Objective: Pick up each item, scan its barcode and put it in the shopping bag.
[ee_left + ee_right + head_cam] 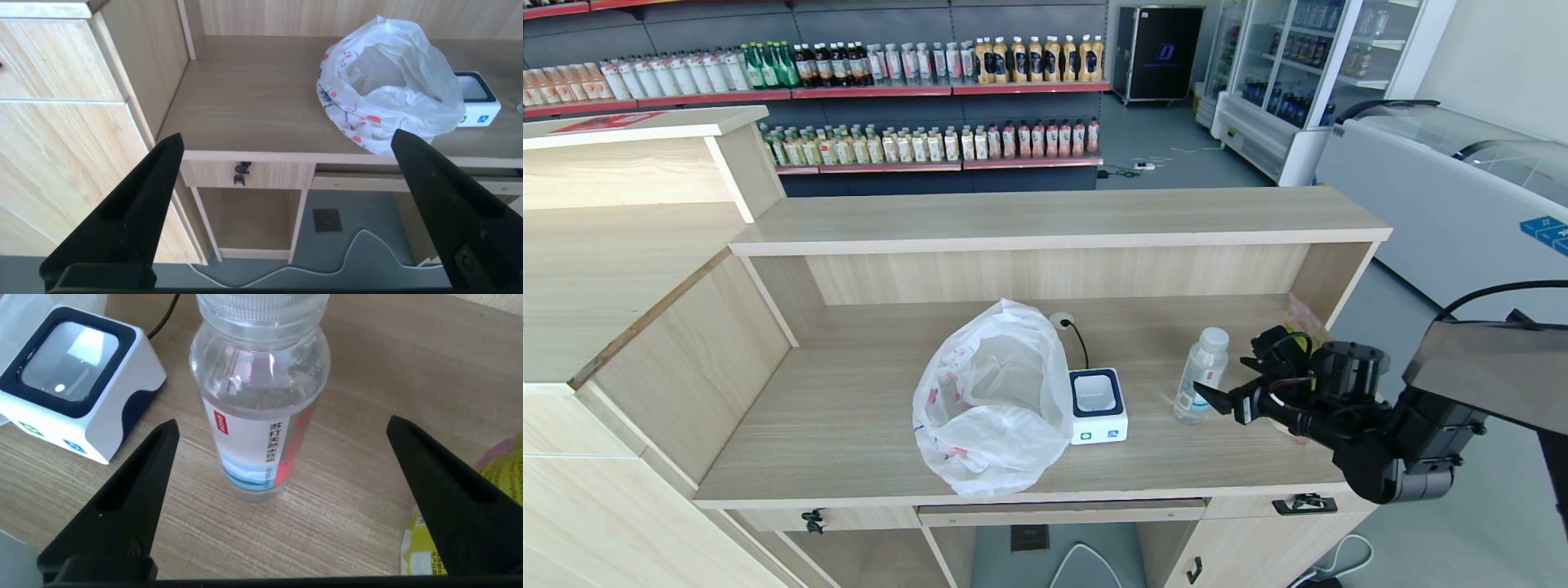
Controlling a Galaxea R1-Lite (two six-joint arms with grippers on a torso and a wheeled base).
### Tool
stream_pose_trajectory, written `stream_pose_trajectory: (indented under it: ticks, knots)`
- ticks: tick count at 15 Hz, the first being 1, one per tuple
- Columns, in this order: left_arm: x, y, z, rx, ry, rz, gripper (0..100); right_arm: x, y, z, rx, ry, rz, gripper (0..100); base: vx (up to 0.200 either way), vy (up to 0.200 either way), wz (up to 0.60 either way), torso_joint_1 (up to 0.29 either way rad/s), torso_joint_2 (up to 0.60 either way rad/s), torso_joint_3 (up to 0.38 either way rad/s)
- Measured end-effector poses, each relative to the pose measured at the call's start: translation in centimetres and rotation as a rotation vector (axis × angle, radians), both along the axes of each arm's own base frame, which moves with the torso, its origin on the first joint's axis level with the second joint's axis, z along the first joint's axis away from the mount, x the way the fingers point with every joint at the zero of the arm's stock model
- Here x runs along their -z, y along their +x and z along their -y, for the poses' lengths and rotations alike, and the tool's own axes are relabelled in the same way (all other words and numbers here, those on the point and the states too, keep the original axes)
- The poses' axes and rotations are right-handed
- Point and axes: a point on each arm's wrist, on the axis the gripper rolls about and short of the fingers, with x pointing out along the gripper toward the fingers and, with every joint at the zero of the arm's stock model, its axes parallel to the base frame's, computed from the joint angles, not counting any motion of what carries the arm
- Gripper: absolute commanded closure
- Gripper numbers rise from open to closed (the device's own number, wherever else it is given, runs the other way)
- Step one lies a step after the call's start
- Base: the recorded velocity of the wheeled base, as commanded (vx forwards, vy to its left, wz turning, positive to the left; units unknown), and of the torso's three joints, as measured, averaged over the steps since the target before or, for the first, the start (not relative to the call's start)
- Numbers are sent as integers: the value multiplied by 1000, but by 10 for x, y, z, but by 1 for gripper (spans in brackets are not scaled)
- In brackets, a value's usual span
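While the left tool hangs spread wide well left of the scanner, the shopping bag slumps on the counter against its left side, and the bottle stands upright near its right, facing the wide-spread right tool.

I see bright, even light in the head view, with only soft shadows beside the shopping bag. There's glare on the scanner window and on the freezer lid, upper right. Straight edges bow near the corners.
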Motion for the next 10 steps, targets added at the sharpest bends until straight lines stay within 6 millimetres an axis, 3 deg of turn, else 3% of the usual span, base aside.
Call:
stream_pose_trajectory:
  ticks: [10]
  knots:
    - [0,0,0,-1,0,0,0,18,16,-10,-36,6,28,0,0,0,0,0,0,0]
